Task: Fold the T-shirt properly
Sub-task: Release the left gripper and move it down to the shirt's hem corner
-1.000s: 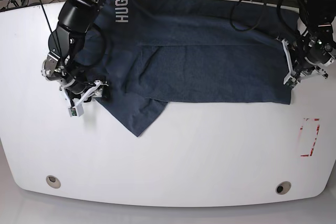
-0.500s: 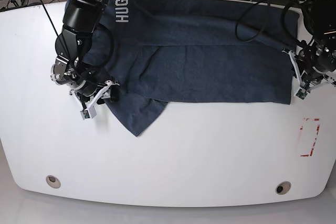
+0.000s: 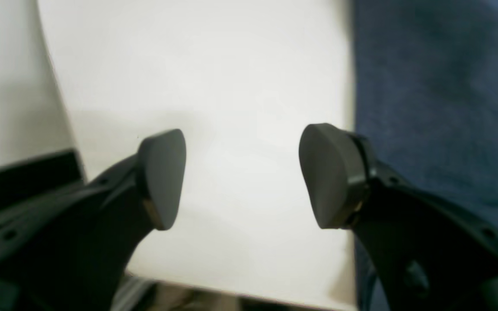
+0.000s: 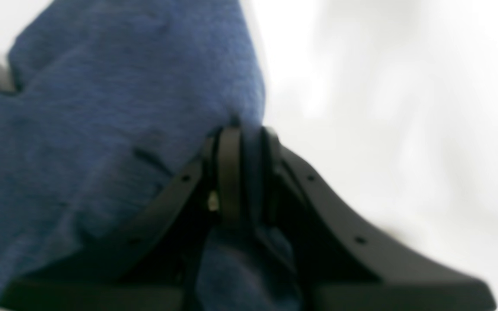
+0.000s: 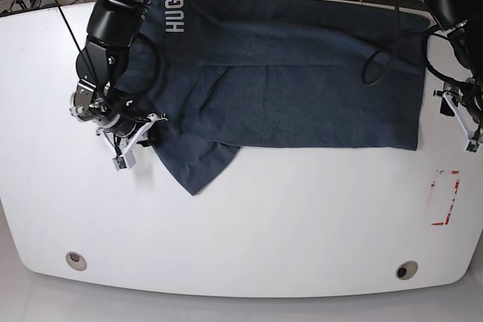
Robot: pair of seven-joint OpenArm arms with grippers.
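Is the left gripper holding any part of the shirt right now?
No, the left gripper is open over bare white table, with the T-shirt lying off to one side of its fingers.

The T-shirt (image 5: 294, 73) lies spread on the desk (image 5: 249, 224) between the two end effectors. The right end effector (image 5: 139, 132) sits at its sleeve corner; the left end effector (image 5: 462, 115) stands just beyond the opposite edge, over bare desk.
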